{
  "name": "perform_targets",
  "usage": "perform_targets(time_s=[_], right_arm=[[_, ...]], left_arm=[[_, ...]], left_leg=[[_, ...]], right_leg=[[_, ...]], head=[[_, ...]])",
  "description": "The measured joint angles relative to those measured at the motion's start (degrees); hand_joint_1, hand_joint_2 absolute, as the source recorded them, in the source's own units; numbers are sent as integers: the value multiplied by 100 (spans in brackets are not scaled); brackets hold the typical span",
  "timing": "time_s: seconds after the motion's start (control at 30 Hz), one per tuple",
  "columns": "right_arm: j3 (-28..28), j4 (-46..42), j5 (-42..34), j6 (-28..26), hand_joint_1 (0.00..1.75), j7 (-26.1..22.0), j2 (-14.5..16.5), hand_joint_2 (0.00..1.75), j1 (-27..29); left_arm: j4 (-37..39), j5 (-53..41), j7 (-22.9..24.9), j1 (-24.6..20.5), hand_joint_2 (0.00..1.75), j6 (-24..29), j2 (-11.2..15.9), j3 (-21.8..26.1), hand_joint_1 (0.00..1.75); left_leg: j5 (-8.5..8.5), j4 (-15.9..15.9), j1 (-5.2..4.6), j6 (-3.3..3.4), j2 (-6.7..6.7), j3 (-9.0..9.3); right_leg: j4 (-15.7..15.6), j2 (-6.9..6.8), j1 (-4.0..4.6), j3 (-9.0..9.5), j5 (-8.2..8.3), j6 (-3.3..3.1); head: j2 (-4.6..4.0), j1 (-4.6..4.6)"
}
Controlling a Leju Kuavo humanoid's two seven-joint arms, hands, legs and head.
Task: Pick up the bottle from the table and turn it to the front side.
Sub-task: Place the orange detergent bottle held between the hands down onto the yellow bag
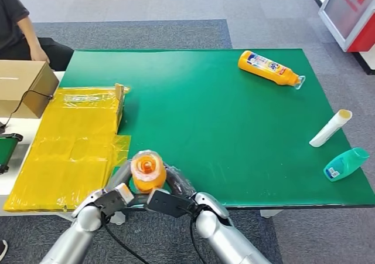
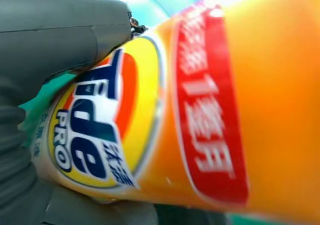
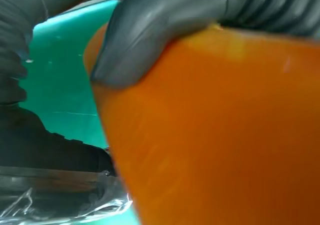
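An orange detergent bottle is held up at the green table's near edge, its round end facing me. My left hand grips it from the left and my right hand from the right. In the left wrist view the bottle shows a blue and yellow "Tide PRO" label and a red band, with the grey thumb lying against it. In the right wrist view the thumb presses on plain orange bottle wall.
A yellow-orange bottle lies at the table's far right. A white tube and a teal bottle lie by the right edge. Yellow plastic sheeting covers the left side, beside a cardboard box. A person sits far left.
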Motion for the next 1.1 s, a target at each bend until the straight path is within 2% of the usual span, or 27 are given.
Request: perform_targets(time_s=[0.07,0.17,0.27,0.37,0.47,0.6,0.73,0.9,1.03,1.07,1.1], right_arm=[[-133,-72,94,9,0,90,-15,175,112],[-297,-192,161,28,0,204,-24,175,264],[-487,-334,209,44,0,315,-41,175,417],[-722,-576,181,56,0,371,-104,175,618],[-948,-869,103,111,0,360,-165,175,788],[-1162,-1146,76,173,0,347,-246,175,1008],[-1299,-1313,65,214,0,333,-297,175,1153],[-1385,-1411,-12,260,0,263,-346,175,1283],[-1396,-1449,-62,316,0,237,-362,175,1314],[-1397,-1456,-68,327,0,237,-362,175,1314],[-1397,-1463,-73,336,0,237,-362,175,1314]], left_arm=[[-188,-702,299,10,175,496,-63,-35,175],[-417,-1349,612,1,175,882,-109,-64,175],[-623,-2461,1172,-33,175,1349,-76,-102,175],[-808,-3591,1811,-120,175,1586,141,-104,175],[-822,-4262,2169,-166,175,1625,516,13,175],[-542,-4572,2200,-203,175,1634,1040,400,175],[-163,-4713,2193,-199,175,1592,1390,749,175],[472,-4873,2235,-218,175,1643,1691,1171,175],[959,-5104,2293,-419,175,1848,1762,1463,175],[1073,-5188,2323,-479,175,1912,1758,1516,169],[1185,-5282,2364,-539,175,1981,1751,1563,147]], left_leg=[[-1,0,0,0,0,-1],[-2,0,0,-2,1,-1],[-2,0,0,-2,-1,-2],[-2,0,1,-3,0,-4],[-2,-1,2,-6,12,-1],[0,-1,7,-9,14,-1],[-1,-1,9,-8,14,-3],[-8,-1,8,-11,13,2],[-15,-4,9,-20,11,24],[-15,-4,10,-23,10,30],[-14,-5,11,-25,11,34]], right_leg=[[0,0,0,1,0,0],[0,1,-1,1,1,0],[0,-1,0,2,0,0],[1,1,1,1,0,-1],[1,11,3,-5,2,-5],[1,13,9,-6,-2,-10],[1,13,10,-4,-4,-12],[1,12,9,2,-8,-13],[2,12,10,20,-12,-19],[2,12,10,23,-12,-22],[3,12,10,25,-11,-25]], head=[[0,1],[0,0],[0,0],[0,0],[0,-1],[0,-2],[0,0],[0,-1],[0,-2],[0,-2],[0,-2]])
